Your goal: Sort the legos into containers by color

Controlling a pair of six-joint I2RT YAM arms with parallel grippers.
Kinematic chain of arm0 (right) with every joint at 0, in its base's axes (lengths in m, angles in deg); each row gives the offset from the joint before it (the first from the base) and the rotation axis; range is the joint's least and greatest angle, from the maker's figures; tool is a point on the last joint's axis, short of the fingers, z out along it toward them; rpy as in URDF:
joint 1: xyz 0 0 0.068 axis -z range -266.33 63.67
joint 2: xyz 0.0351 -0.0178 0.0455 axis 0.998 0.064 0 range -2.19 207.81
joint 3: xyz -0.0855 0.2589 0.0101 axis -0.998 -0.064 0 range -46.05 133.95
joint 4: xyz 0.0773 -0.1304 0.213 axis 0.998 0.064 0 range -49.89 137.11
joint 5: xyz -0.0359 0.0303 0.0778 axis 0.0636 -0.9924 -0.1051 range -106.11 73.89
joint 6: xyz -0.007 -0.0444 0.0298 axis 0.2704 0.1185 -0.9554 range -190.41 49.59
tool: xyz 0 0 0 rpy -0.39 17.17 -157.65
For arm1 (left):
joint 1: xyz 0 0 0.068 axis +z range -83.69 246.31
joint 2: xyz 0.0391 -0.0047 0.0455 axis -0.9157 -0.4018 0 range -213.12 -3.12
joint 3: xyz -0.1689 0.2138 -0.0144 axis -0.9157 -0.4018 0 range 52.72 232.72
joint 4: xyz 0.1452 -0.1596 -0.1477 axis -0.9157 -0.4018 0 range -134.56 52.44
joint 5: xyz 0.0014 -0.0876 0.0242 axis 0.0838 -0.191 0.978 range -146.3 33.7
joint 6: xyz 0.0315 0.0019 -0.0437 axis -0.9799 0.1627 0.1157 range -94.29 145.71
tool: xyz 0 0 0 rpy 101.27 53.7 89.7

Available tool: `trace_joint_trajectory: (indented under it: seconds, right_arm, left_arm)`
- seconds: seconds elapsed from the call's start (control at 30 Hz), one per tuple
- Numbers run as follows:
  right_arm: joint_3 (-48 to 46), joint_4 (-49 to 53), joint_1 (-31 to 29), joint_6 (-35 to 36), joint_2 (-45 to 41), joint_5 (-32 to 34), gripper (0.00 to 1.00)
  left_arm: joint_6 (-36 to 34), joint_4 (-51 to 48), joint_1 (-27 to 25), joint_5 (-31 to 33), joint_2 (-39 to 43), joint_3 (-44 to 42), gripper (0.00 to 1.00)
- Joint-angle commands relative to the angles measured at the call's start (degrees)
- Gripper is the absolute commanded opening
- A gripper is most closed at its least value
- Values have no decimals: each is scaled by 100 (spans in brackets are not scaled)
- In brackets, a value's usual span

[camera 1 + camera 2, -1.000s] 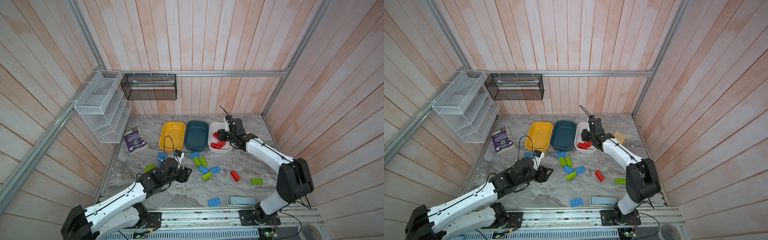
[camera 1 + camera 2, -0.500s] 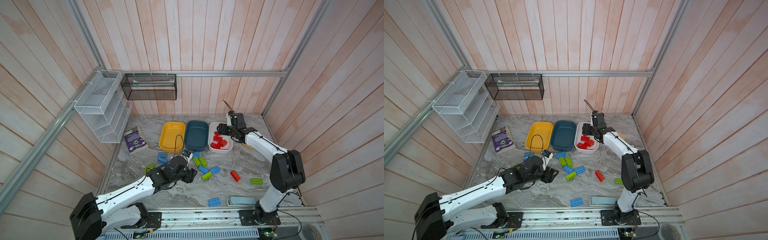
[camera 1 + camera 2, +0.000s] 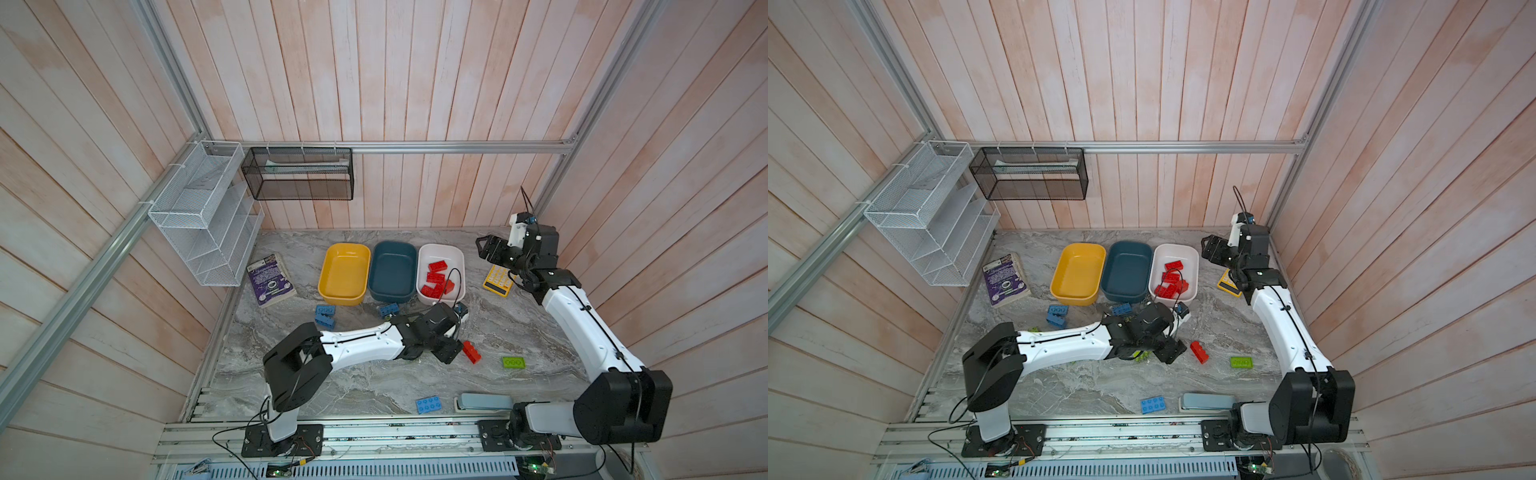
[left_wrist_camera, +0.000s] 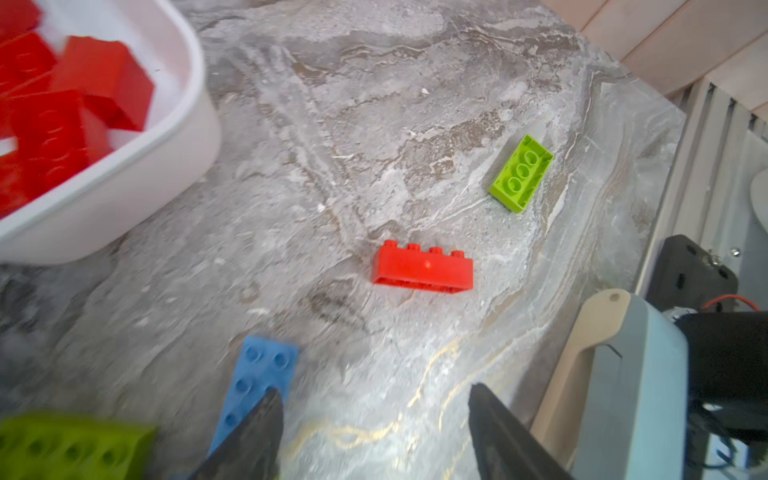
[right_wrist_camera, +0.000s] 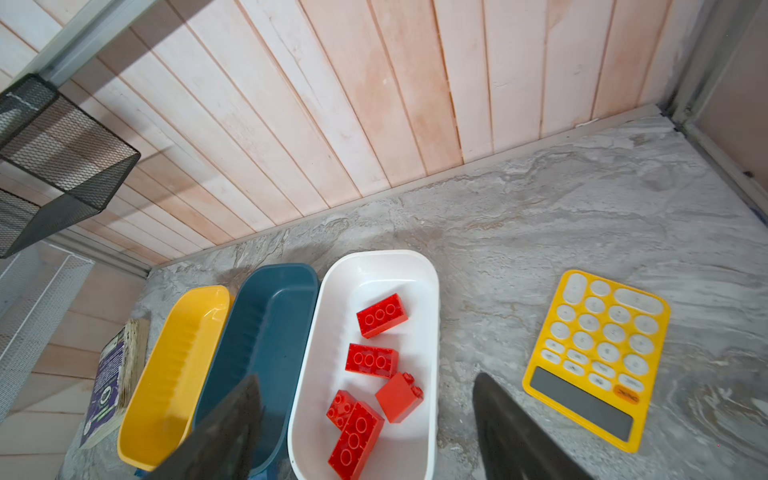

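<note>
Top views: grey marbled tabletop [image 3: 357,384] between pale wooden plank walls [image 3: 374,83]

Not one word or number can be read for sure. The yellow calculator [image 5: 598,345] lies near the white tub [image 5: 370,282]. It has one orange key [image 5: 627,394] with tiny dark letters on it, but they are too small and blurry to make out. The purple book [image 3: 271,280] lies well apart from the white tub, on the other side from the calculator. Its cover has white print and a round sign, all too small to read.
</note>
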Motion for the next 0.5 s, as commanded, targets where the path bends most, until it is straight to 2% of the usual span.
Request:
trace_joint_trajectory:
  seconds: [0.0, 0.13, 0.3, 0.33, 0.47]
  right_arm:
    - [-117, 30, 152, -124, -183, -356, 81]
    - [-168, 38, 237, -108, -309, -363, 82]
    - [-245, -30, 243, -110, -400, -373, 82]
    - [-264, -41, 247, -110, -411, -381, 82]
    - [-337, -80, 252, -112, -460, -425, 82]
  left_arm:
    - [-521, 142, -157, -268, -470, 400, 74]
    - [-562, 264, -184, -436, -902, 647, 77]
    - [-562, 438, -184, -315, -1229, 792, 86]
    - [-562, 437, -177, -255, -1320, 861, 99]
    - [-690, 437, -167, -214, -1640, 1125, 100]
